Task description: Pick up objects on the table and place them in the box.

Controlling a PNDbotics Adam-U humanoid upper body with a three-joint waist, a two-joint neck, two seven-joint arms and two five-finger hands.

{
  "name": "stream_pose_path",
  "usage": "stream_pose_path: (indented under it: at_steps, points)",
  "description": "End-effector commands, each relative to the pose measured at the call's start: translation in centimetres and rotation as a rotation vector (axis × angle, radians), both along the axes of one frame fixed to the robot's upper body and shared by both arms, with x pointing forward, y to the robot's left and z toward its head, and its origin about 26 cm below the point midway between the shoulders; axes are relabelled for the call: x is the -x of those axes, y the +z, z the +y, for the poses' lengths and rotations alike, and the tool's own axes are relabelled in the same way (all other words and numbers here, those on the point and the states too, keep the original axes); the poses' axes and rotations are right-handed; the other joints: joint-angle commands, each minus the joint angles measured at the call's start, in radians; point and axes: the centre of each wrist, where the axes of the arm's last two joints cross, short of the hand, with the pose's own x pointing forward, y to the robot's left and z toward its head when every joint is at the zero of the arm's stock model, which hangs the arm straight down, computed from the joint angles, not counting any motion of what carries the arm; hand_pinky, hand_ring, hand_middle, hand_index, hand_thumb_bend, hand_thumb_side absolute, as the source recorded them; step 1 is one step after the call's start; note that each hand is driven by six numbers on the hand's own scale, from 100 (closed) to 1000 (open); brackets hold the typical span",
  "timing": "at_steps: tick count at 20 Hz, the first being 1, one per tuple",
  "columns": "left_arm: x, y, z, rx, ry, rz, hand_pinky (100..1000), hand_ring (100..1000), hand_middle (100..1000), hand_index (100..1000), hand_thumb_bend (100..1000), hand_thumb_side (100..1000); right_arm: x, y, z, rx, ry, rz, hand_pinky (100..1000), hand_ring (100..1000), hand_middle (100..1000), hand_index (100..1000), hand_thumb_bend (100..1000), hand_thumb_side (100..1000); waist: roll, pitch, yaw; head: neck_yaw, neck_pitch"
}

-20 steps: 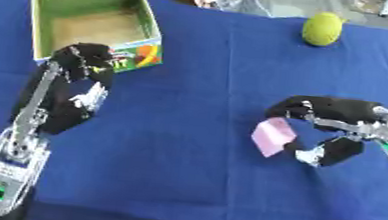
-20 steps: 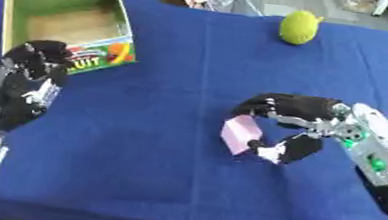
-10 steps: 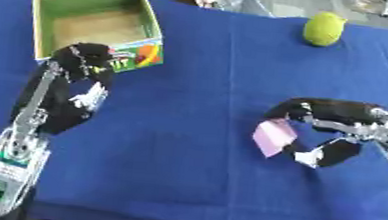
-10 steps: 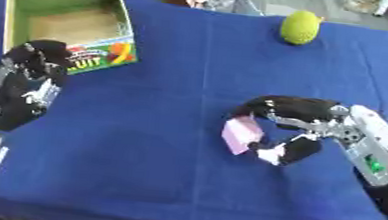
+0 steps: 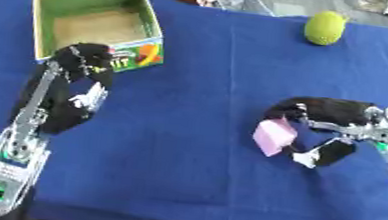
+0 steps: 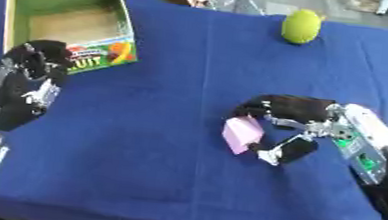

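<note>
Seemingly pink block [image 5: 273,136] pinched in right hand [image 5: 326,124].

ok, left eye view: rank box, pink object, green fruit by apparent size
1. Box, clearly largest.
2. Pink object, pinched in the right hand.
3. Green fruit, looking similar in size to the pink object; it sits farther from the camera, so that order is unsure.

a blue cloth [image 5: 183,171] covers the desk across the whole frame; grey floor [image 5: 286,2] shows along the top edge.
</note>
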Motion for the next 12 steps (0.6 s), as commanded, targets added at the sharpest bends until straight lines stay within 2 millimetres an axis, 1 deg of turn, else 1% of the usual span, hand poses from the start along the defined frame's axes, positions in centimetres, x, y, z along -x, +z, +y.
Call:
stream_pose_path:
  at_steps: [1, 2, 4, 7, 10, 12]
  points:
    - [-0.04, 0.87, 0.12, -0.014, -0.007, -0.029, 514, 652, 648, 773, 255, 456, -0.37, 1.02, -0.06, 0.254, 0.234, 0.008, 980, 955, 914, 1000, 100, 476, 0.002, -0.013, 0.003, -0.003, 0.005]
    - [-0.04, 0.87, 0.12, -0.013, -0.007, -0.029, 515, 652, 648, 773, 255, 456, -0.44, 1.05, 0.09, 0.257, 0.235, 0.004, 979, 954, 910, 1000, 100, 489, 0.002, -0.013, 0.003, -0.004, 0.005]
    - [-0.04, 0.88, 0.11, -0.013, -0.008, -0.030, 514, 652, 648, 773, 256, 457, -0.53, 1.07, 0.35, 0.261, 0.237, -0.002, 975, 950, 898, 1000, 100, 433, 0.001, -0.013, 0.004, -0.004, 0.005]
    - [-0.03, 0.87, 0.15, -0.013, -0.006, -0.029, 514, 651, 648, 773, 257, 457, -0.56, 1.14, 0.47, 0.258, 0.238, -0.010, 970, 945, 876, 1000, 100, 409, 0.000, -0.013, 0.006, -0.004, 0.005]
    - [-0.03, 0.85, 0.14, -0.012, -0.006, -0.028, 514, 651, 648, 773, 257, 458, -0.55, 1.23, 0.59, 0.249, 0.241, -0.018, 963, 938, 831, 1000, 100, 374, -0.002, -0.013, 0.006, -0.004, 0.005]
    - [-0.03, 0.84, 0.12, -0.013, -0.006, -0.028, 514, 651, 648, 773, 258, 458, -0.55, 1.32, 0.69, 0.241, 0.244, -0.023, 947, 921, 770, 1000, 100, 336, -0.002, -0.013, 0.006, -0.003, 0.005]
